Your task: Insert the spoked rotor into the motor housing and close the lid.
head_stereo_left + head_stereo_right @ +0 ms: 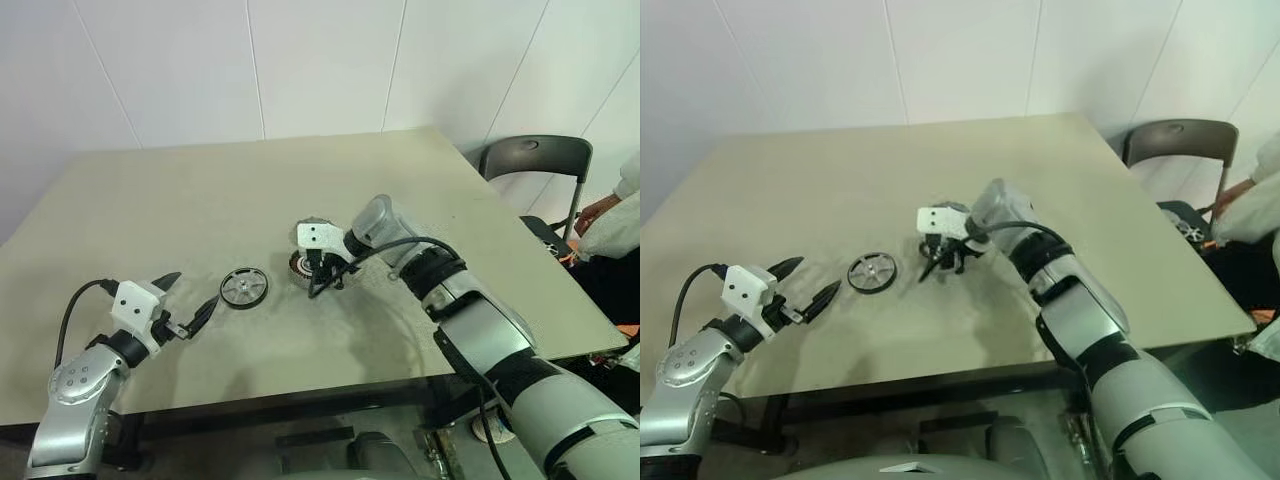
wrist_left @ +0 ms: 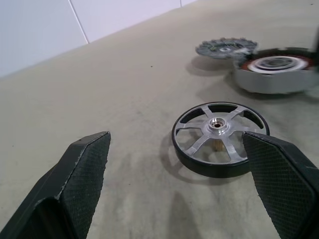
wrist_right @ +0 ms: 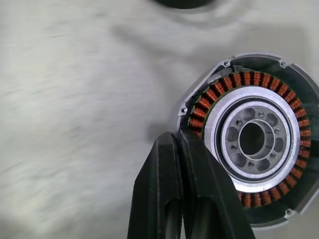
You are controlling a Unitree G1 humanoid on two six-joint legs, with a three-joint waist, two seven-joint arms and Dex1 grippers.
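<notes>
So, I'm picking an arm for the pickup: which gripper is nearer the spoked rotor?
Left. The open left gripper sits just beside the spoked rotor; the shut right gripper hangs over the motor housing.

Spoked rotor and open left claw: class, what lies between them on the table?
Nothing but bare table. The left wrist view shows the spoked rotor just beyond the open left claw.
</notes>
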